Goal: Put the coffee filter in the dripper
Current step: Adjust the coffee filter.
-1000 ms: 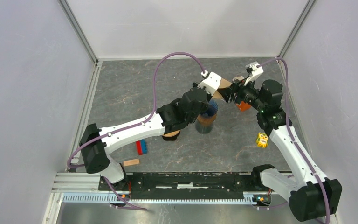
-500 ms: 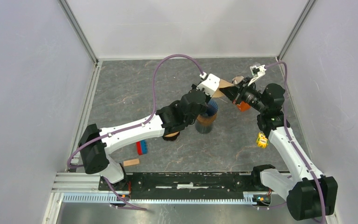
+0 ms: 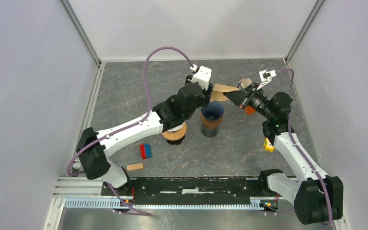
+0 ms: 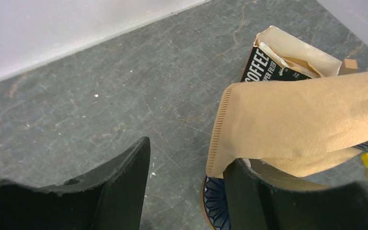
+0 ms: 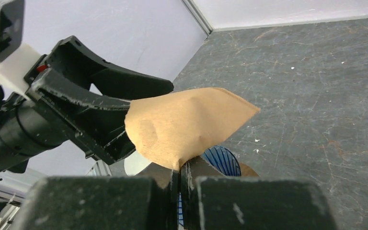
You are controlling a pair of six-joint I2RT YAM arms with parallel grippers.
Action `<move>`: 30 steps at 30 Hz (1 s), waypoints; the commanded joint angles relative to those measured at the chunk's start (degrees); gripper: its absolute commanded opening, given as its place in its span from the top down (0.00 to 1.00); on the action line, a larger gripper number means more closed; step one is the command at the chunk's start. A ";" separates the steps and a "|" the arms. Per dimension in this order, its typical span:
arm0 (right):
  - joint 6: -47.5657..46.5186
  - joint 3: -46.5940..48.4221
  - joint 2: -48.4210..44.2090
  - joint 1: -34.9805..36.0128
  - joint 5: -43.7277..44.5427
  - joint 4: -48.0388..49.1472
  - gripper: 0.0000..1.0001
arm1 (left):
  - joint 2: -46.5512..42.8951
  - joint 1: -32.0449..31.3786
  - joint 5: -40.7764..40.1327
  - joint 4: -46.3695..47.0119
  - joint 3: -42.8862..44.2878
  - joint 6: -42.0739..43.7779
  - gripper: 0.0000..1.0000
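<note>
right wrist view: the filter [image 5: 187,124] is being pinched at its lower edge by the right gripper [image 5: 179,173], fingers pressed together on it, in the air near the dripper [image 5: 223,160]. the left gripper [image 4: 188,153] is being held spread apart, just beside the filter.

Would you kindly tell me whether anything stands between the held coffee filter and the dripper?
Nothing visible covers the dripper. The coffee filter, pinched by the right end effector, hangs above it; the open left end effector sits beside the filter's edge.
</note>
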 commanded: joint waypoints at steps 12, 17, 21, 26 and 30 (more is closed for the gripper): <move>4.09 -2.30 0.20 -0.76 -0.52 8.56 1.00 | -2.40 5.93 19.26 -3.31 2.09 -19.21 0.51; 3.30 -2.61 0.15 -0.68 -0.33 7.73 1.00 | -1.98 6.30 21.63 -3.00 2.37 -19.77 0.66; 2.76 -2.43 0.14 -0.70 -0.33 7.44 1.00 | -1.83 6.39 22.97 -2.53 2.42 -19.35 0.82; 0.91 -2.09 -0.11 -0.68 -0.12 5.50 1.00 | -2.16 6.52 23.39 -2.01 1.87 -18.15 0.98; -1.49 -1.05 -0.26 -0.67 0.44 2.94 1.00 | -2.60 6.48 22.79 -1.47 1.25 -16.53 0.98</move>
